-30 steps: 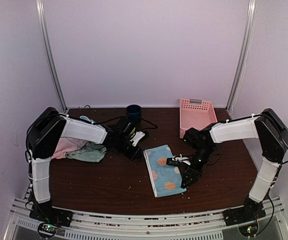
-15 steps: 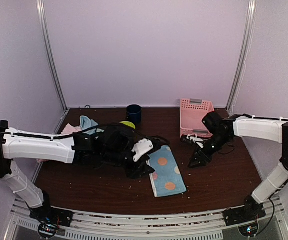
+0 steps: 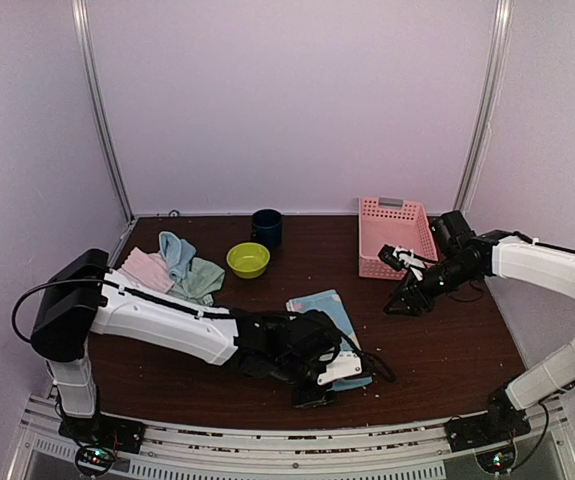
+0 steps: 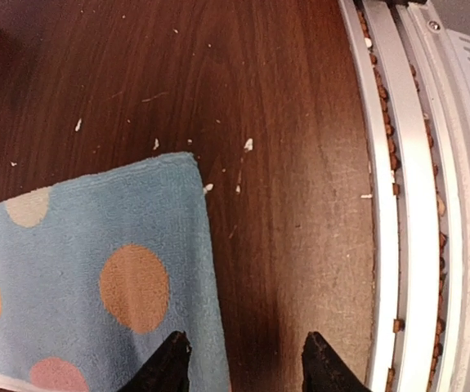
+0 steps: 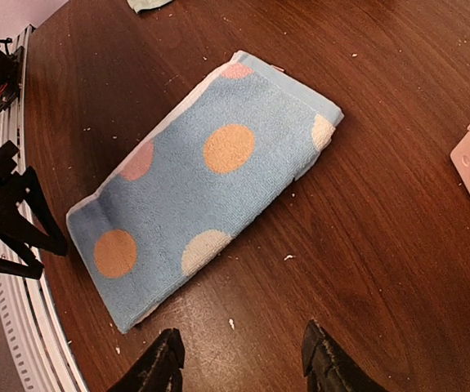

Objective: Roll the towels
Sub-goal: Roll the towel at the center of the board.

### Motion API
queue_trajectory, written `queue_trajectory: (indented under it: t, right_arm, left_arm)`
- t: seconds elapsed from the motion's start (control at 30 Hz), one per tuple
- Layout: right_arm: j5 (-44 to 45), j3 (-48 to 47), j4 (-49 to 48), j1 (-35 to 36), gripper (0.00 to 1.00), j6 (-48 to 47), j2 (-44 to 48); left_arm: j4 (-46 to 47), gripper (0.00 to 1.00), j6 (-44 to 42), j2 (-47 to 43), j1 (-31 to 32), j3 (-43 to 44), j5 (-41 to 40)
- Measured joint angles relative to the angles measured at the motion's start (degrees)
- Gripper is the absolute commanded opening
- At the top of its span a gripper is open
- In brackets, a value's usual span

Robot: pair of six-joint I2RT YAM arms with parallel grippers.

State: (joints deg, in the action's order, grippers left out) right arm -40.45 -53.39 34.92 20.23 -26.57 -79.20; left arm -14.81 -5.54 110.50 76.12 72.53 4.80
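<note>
A light blue towel (image 3: 324, 307) with pink and orange patches lies flat, folded into a strip, at the table's middle. My left gripper (image 3: 319, 388) hovers at its near end, open. In the left wrist view one fingertip (image 4: 172, 359) is over the towel (image 4: 79, 278) edge and the other over bare wood; the gripper (image 4: 243, 349) holds nothing. My right gripper (image 3: 399, 303) stands open and empty to the right of the towel (image 5: 210, 175), apart from it, over bare table (image 5: 239, 347). At back left, pink (image 3: 147, 268), pale blue (image 3: 174, 247) and mint green (image 3: 203, 279) towels lie heaped.
A pink lattice basket (image 3: 392, 236) stands at the back right, just behind my right gripper. A lime-green bowl (image 3: 248, 260) and a dark blue cup (image 3: 266, 227) sit at the back middle. The metal rail (image 4: 406, 204) runs along the near edge. Crumbs dot the wood.
My left arm has swung from the far end across to the near end of the dotted towel, and its jaws have opened. My right arm has drawn back from the towel toward the basket.
</note>
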Motion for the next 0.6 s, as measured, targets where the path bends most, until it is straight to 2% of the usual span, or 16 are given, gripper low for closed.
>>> queue_trajectory:
  t: [0.23, 0.6]
  right_arm:
    - [0.0, 0.1, -0.1, 0.0, 0.5, 0.0, -1.2]
    - [-0.1, 0.1, 0.0, 0.0, 0.46, -0.2, -3.4]
  left_arm:
    - [-1.5, 0.46, -0.3, 3.9, 0.0, 1.3, -1.0]
    - [-0.9, 0.43, -0.4, 1.4, 0.0, -4.5, -4.0]
